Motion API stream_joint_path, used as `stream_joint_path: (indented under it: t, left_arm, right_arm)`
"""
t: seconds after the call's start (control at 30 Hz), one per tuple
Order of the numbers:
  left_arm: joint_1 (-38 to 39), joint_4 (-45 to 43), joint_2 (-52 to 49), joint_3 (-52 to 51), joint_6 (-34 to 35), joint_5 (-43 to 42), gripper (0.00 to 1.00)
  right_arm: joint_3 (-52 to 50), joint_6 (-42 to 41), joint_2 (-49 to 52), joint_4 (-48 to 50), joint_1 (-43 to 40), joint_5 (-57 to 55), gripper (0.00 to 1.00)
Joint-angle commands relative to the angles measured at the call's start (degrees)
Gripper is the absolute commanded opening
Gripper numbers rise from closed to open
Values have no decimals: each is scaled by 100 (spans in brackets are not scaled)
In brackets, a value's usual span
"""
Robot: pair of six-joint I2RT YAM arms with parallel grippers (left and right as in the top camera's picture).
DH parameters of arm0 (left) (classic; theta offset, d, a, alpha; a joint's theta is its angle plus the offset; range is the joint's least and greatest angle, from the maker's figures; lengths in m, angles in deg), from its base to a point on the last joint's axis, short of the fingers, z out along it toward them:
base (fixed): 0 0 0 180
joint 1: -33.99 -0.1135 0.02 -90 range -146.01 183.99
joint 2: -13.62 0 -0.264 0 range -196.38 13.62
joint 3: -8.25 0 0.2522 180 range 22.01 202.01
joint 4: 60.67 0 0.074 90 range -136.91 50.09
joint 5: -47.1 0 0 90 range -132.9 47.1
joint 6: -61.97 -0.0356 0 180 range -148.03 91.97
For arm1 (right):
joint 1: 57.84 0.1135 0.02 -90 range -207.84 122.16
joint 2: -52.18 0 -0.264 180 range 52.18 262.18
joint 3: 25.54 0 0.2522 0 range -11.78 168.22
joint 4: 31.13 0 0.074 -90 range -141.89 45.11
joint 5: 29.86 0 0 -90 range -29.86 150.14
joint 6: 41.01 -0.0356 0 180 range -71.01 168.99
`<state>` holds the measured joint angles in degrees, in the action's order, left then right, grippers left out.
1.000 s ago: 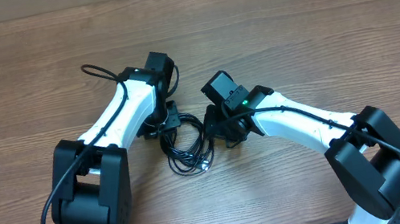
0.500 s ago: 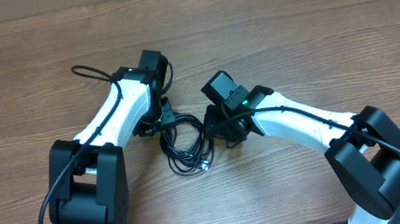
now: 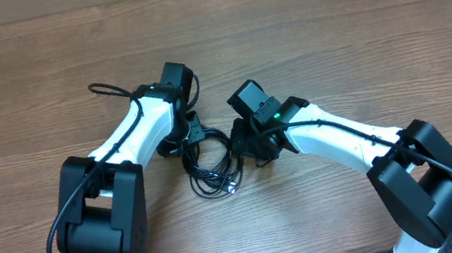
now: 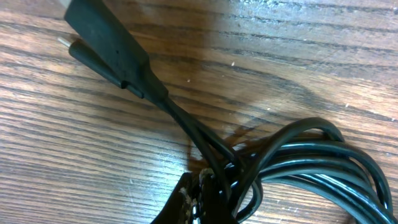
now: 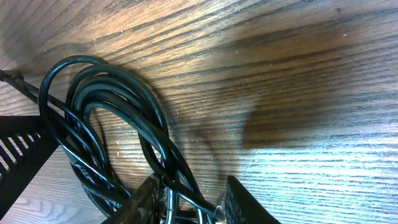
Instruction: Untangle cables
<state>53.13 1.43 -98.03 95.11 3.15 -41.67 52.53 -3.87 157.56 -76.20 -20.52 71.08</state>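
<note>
No legible text or markings

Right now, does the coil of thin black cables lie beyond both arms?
No; the cables lie between the left gripper and the right gripper.

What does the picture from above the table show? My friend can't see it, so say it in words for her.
A small tangle of thin black cables lies in the middle of a brown wooden table. A white-and-black left arm and right arm reach toward it. The left gripper is at its top left, the right gripper at its right side.
</note>
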Motion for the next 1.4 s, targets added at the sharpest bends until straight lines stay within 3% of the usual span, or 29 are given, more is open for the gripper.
stream_joint_path:
  t: [0.0, 0.27, 0.57, 0.9, 1.1, 1.37]
  left_arm:
    - [35, 7, -76, -105, -160, -275, 5]
    - [39, 184, -76, -105, -160, -389, 26]
    - [39, 195, -76, -105, -157, -575, 20]
    - [39, 173, -76, -105, -157, -577, 21]
    - [39, -59, -76, -105, -157, -555, 27]
    - [39, -101, -76, -105, -160, -675, 16]
  right_arm:
    - [-31, -7, 20, 24, 24, -90, 31]
    - [-31, -7, 20, 24, 24, -87, 31]
    - [-31, -4, 20, 24, 24, -90, 31]
    - [-31, -4, 20, 24, 24, -90, 31]
    - [-31, -4, 20, 31, 24, -90, 31]
    - [-31, -4, 20, 39, 24, -90, 31]
